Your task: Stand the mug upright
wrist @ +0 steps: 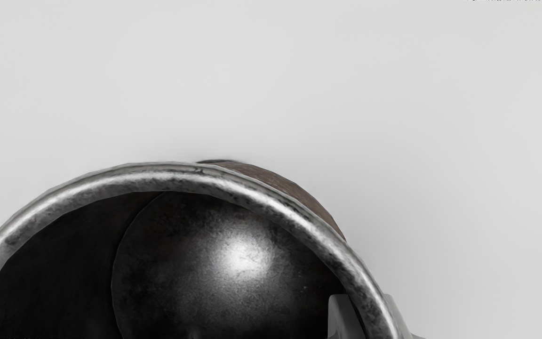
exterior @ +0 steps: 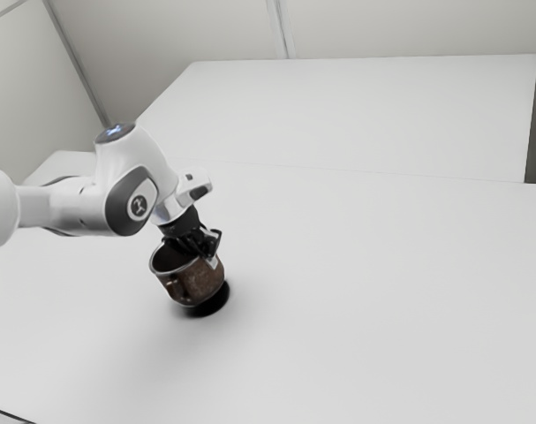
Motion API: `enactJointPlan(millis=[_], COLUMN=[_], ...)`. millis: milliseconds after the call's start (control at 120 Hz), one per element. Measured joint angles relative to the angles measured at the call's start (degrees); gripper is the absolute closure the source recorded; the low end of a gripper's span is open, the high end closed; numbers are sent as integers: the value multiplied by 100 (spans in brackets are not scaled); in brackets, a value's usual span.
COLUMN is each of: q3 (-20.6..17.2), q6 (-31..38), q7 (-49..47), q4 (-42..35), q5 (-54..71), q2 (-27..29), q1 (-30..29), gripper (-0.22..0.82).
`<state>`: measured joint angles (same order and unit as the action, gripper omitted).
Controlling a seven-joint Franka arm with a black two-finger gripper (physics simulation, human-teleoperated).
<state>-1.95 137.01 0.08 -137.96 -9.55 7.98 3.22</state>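
Note:
My gripper [exterior: 211,253] is at the rim of the brown mug [exterior: 201,281], on the side toward the exterior view's right. The mug is mostly upright, its mouth tilted toward the exterior view's left, with a dark shadow under it. Its handle faces the exterior camera. In the wrist view the mug's metal rim [wrist: 177,176] curves around a dark interior. The gripper [wrist: 370,313] pinches the wall there, one finger inside the mug and the other outside. Whether the base touches the table cannot be told.
The white table [exterior: 382,291] extends around the mug. A large white panel [exterior: 356,115] lies beyond it, and a dark cable [exterior: 10,414] is at the exterior view's lower left.

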Motion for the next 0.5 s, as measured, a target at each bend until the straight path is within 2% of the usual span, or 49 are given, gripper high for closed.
enactJointPlan(millis=[500], q3=[-41], q6=[345], q7=[-392], q4=[-6], q5=[1], q2=[-365], q1=[16], gripper=[77])
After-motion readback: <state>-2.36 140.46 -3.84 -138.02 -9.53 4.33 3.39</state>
